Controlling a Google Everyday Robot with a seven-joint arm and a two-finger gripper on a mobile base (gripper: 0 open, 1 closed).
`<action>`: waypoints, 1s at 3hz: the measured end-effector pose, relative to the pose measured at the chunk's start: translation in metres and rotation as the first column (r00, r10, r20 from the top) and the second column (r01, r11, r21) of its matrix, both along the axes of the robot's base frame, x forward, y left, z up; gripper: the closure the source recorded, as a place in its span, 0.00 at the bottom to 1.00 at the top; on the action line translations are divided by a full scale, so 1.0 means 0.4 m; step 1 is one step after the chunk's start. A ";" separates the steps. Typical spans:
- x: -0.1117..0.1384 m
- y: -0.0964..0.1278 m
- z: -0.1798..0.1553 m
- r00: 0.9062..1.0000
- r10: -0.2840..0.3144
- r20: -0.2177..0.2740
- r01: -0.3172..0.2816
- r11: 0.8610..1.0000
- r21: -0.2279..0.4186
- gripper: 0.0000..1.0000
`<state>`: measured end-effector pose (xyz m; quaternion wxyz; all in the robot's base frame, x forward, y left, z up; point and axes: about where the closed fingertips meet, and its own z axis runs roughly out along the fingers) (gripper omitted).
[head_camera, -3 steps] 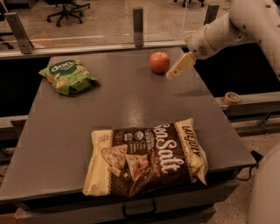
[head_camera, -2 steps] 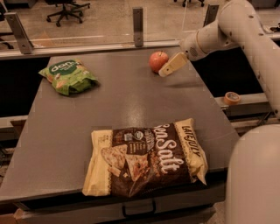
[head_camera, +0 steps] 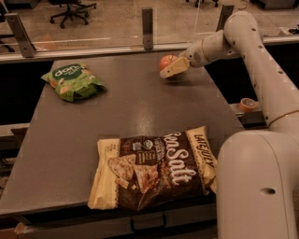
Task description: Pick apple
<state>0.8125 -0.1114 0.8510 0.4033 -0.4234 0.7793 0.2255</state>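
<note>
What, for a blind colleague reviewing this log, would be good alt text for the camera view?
The robot's gripper is at the small red-orange apple near the far right of a grey table, partly covering it. A green snack bag lies far left and a large brown sea-salt chip bag lies at the near edge.

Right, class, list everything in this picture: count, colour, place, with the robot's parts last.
apple: one, red-orange, table's far right, behind the gripper
green bag: one, green, table's far left
chip bag: one, brown and cream, table's near edge
table: one, grey, centre
tape roll: one, orange, ledge right of the table
chair: at least one, dark, floor beyond the glass
arm: one, white, reaching in from the right
gripper: one, cream, at the apple's near side
</note>
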 end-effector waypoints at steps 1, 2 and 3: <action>-0.042 0.042 0.011 0.995 0.079 -0.055 -0.075 0.995 0.065 0.42; -0.130 0.081 0.066 0.975 0.213 -0.063 -0.204 0.971 0.125 0.65; -0.262 0.104 0.161 0.920 0.391 -0.023 -0.381 0.907 0.181 0.88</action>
